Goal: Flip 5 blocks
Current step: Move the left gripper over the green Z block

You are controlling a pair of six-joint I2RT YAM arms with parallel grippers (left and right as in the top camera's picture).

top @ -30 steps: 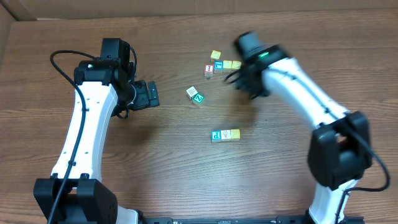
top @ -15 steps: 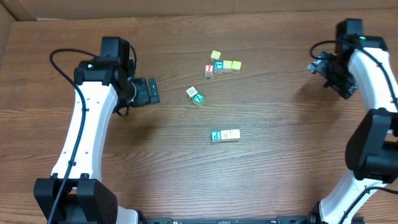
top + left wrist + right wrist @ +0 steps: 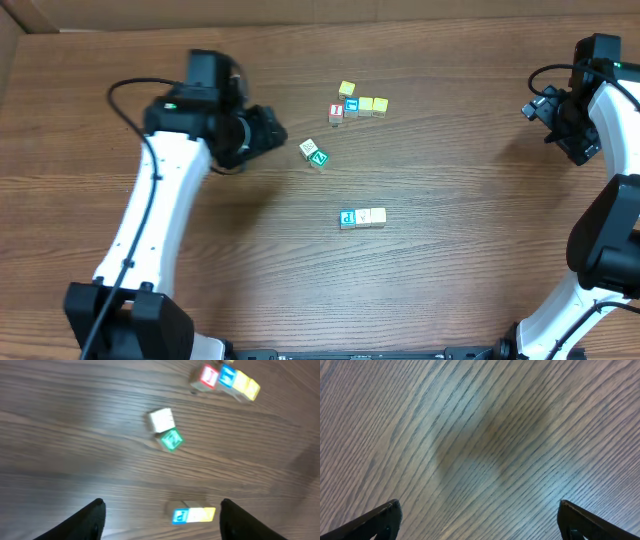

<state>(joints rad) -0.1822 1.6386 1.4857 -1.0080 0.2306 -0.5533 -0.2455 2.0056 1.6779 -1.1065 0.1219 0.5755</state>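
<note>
Hovering, nothing gripped | left gripper (image 3: 162,506) jaws spread above green Z block (image 3: 171,440), which touches whitish block (image 3: 162,419); blue P block (image 3: 179,516) in a row with pale blocks (image 3: 378,215) | right gripper (image 3: 479,510) spread over bare table (image 3: 470,435), well apart from all blocks | progress: flips done cannot be told; no block mid-flip

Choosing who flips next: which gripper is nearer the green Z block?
Left. The left gripper hovers just beside the green Z block, on its left; the right gripper is far off on the opposite side.
</note>
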